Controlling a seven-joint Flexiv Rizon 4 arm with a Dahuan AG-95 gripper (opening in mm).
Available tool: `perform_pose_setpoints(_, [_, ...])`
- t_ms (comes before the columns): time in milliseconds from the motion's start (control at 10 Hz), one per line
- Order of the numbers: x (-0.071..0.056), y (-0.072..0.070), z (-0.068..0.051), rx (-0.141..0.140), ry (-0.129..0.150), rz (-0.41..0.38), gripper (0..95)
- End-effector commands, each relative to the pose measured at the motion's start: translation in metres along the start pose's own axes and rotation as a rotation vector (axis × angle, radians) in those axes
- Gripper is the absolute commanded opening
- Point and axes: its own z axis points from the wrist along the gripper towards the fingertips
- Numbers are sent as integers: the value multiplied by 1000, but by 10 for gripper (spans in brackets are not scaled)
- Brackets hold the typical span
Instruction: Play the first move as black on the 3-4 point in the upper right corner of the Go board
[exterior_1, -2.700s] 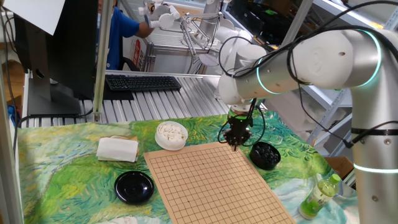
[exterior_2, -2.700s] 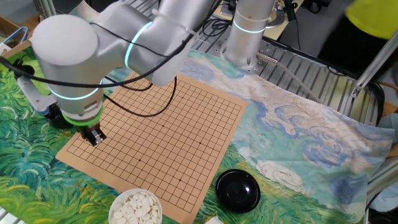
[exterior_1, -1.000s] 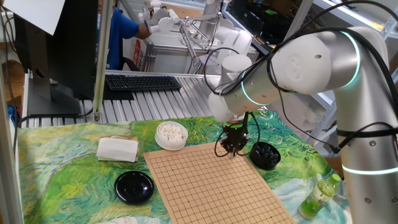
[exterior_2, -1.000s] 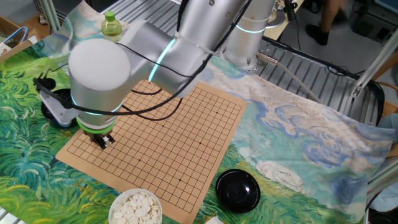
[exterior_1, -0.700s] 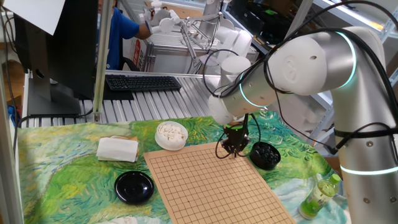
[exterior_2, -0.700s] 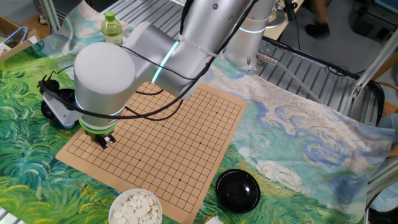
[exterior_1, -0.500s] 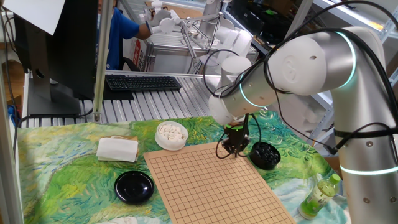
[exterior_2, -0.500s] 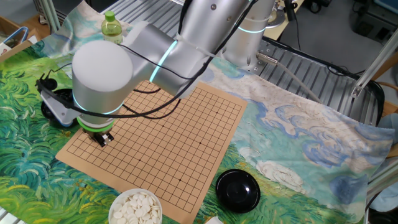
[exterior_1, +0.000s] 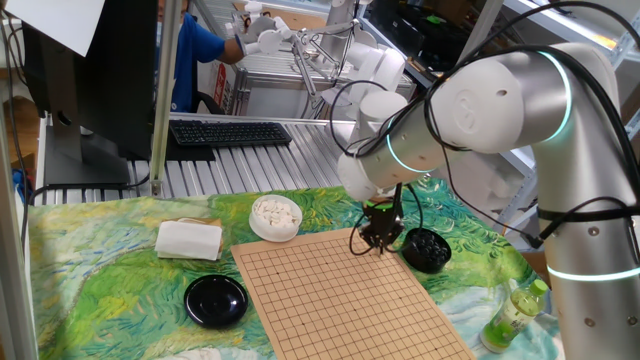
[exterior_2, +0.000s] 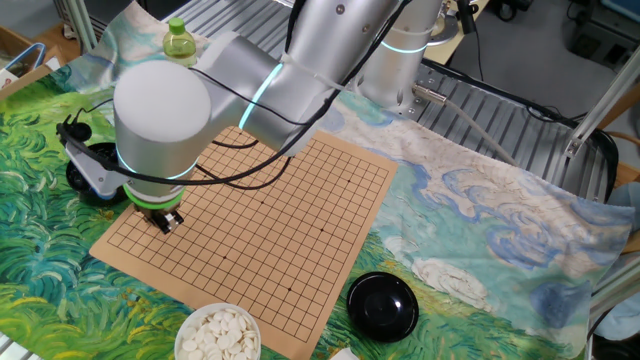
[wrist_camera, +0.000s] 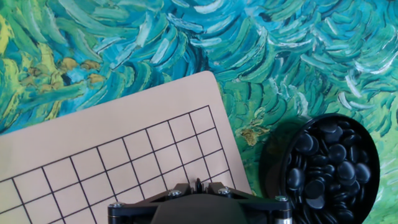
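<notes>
Your fingers (exterior_1: 377, 243) are pressed together low over the Go board's (exterior_1: 340, 300) far right corner, presumably pinching a black stone unseen; settle on the 3-4 crossing, then part them gently.

Tool (exterior_1: 379, 244) now further in over the Go board (exterior_1: 340, 290) corner, away from its edge.

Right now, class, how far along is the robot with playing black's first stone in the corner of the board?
Done: the fingers are shut and low over the corner of the Go board, next to the bowl of black stones. In hand: possibly a stone, but none shows between the fingers. Left: no stone lies on the visible grid, so the placement itself is not yet done.
</notes>
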Motion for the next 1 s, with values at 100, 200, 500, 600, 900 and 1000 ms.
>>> perform_pose_setpoints(100, [-1, 0, 1, 1, -7, -9, 0])
perform_pose_setpoints(200, [-1, 0, 1, 22, -20, -21, 0])
perform_pose_setpoints(500, [1, -1, -3, 35, -28, -31, 0])
perform_pose_setpoints(600, [1, -1, -3, 36, -30, -31, 0])
perform_pose_setpoints(900, [0, -1, -2, 37, -40, -29, 0])
perform_pose_setpoints(1000, [0, 0, -2, 38, -43, -28, 0])
